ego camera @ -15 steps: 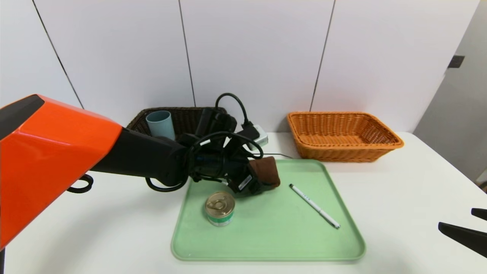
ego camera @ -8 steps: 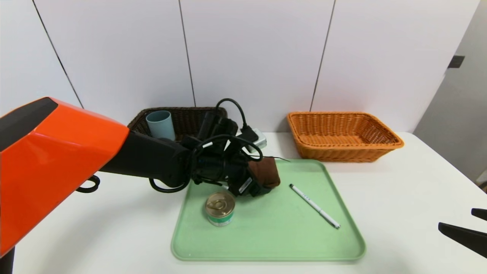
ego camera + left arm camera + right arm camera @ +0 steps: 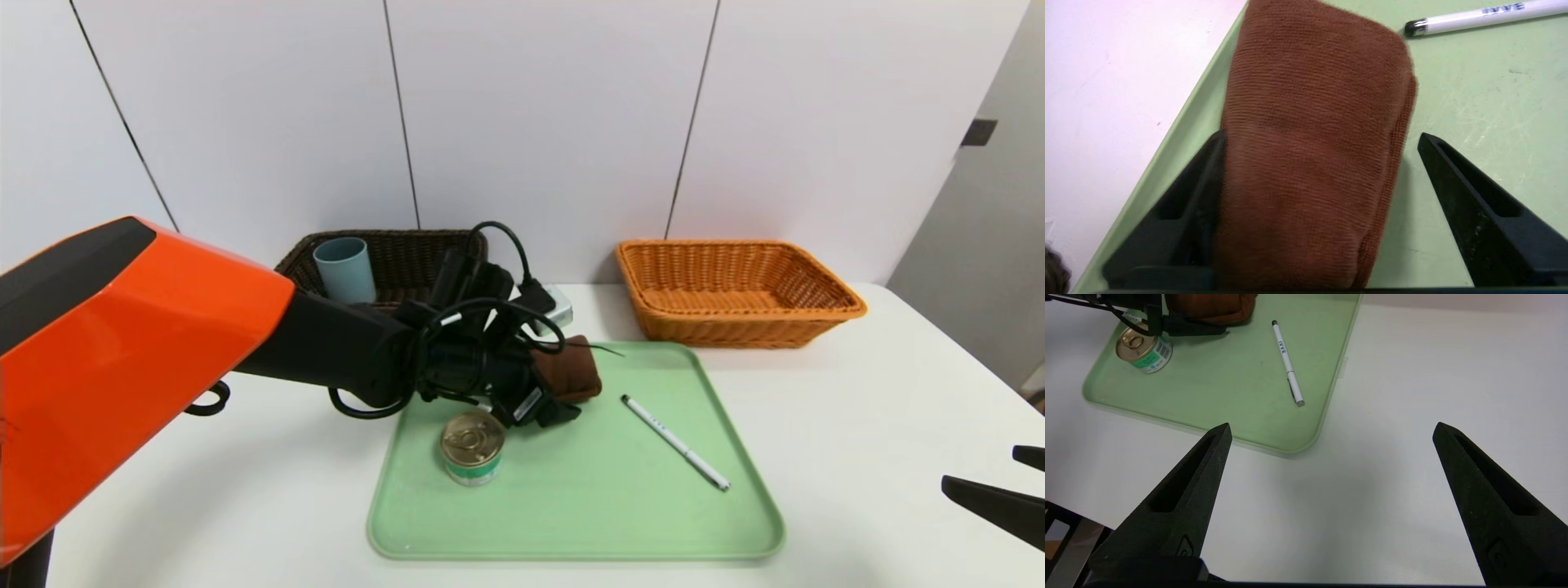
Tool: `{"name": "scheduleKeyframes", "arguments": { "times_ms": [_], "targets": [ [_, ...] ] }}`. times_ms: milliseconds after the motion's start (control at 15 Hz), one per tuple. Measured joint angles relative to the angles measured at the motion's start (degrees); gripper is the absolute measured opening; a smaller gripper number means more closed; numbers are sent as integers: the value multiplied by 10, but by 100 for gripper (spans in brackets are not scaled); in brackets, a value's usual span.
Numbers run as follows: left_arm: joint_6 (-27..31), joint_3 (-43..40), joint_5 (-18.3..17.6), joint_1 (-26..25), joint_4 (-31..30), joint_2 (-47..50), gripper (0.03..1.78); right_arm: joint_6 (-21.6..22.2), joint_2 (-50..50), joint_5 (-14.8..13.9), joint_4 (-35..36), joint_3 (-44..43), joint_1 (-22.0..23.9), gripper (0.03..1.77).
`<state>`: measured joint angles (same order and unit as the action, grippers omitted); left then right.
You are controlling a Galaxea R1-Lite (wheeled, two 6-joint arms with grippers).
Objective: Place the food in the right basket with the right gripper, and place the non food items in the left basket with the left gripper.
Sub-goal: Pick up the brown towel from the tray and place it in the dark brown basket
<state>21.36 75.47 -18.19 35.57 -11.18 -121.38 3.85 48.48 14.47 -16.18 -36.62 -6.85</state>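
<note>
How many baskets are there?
2. A dark brown basket stands at the back left, partly hidden by the left arm; an orange basket stands at the back right, beyond the green tray.

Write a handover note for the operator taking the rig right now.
Left gripper: open, fingers on either side of the brown cloth, grip not yet closed.
Right gripper: open and idle over the table's right side, holding nothing.
Tray: cloth, tin can and white pen.
Done: blue-grey cup in the dark left basket.
Left: cloth and pen into the left basket, left gripper; can into the orange right basket, right gripper.
</note>
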Motion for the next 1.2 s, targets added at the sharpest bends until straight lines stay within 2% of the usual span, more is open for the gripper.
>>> {"name": "scheduleKeyframes", "arguments": {
  "times_ms": [200, 400, 467, 533, 1000, 1200],
  "targets": [
    [0, 1, 2, 0, -1, -1, 104, -1, 0, 0, 0, -1, 0, 170],
    [0, 2, 2, 0, 0, 2, 77, -1, -1, 1, 0, -1, 0, 170],
    [0, 2, 2, 0, 1, 7, 57, 0, -1, 1, 0, -1, 0, 170],
    [0, 2, 1, 0, 2, 15, 45, 0, -1, 1, 0, -1, 0, 170],
    [-22, 28, 3, 0, 10, 121, 45, 2, -3, 1, 4, 0, 0, 170],
    [-23, 50, 26, -32, 19, 153, 45, 2, -4, 0, 7, 0, 0, 170]
  ]
}}
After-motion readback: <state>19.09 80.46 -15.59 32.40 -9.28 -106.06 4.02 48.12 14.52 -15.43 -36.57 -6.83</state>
